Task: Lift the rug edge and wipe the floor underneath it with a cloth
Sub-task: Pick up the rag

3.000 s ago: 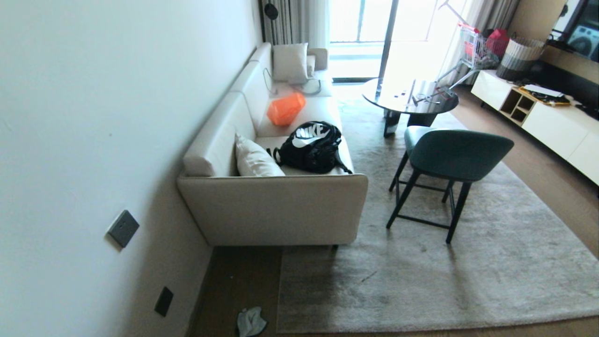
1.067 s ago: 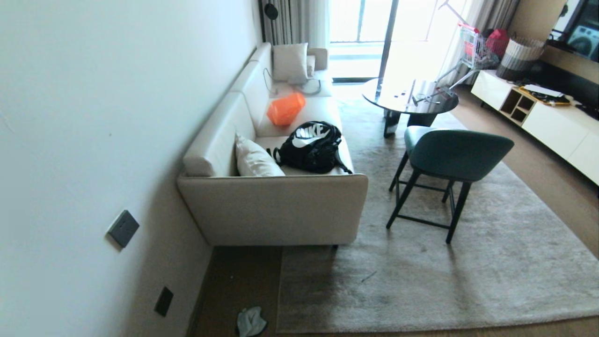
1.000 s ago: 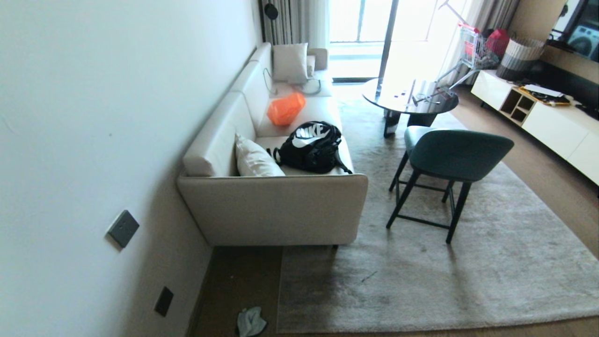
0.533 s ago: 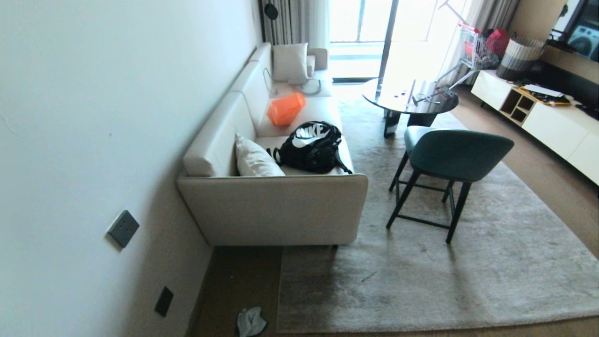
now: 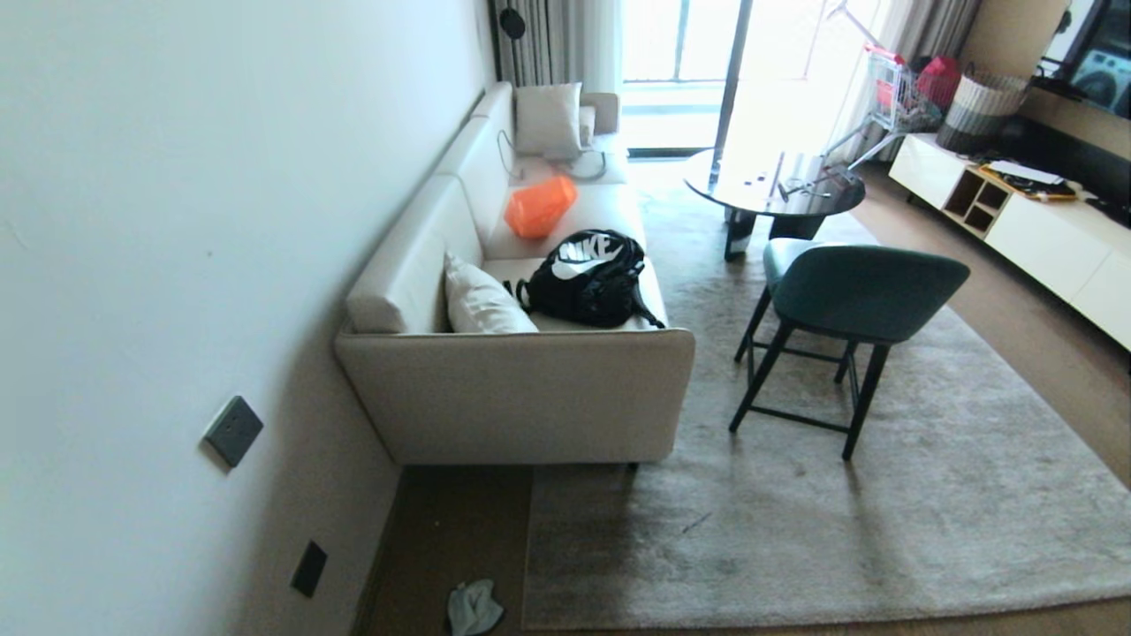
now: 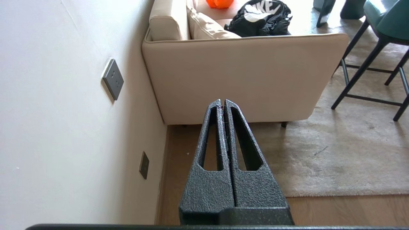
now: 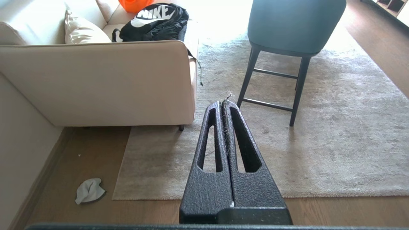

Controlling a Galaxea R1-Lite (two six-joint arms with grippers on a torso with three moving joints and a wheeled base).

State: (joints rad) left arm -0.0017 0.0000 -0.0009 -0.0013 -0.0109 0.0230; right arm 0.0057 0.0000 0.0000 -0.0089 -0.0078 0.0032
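The light grey shaggy rug lies flat, and its rug edge (image 5: 707,611) runs along the near side to a square corner close to the sofa. The cloth (image 5: 473,608), a small pale crumpled rag, lies on the brown plank floor (image 5: 451,530) just beside that corner. In the right wrist view the cloth (image 7: 89,190) is apart from the rug edge (image 7: 153,194). My right gripper (image 7: 224,103) hangs above the rug, shut, with a few fibres caught between its tips. My left gripper (image 6: 222,101) is shut and empty above the floor (image 6: 179,153) near the wall. Neither gripper shows in the head view.
A beige sofa (image 5: 512,397) with a black backpack (image 5: 588,278) stands against the wall (image 5: 177,265), its end facing me. A green chair (image 5: 853,300) and a round dark table (image 5: 773,185) stand on the rug. A white cabinet (image 5: 1043,238) lines the right side.
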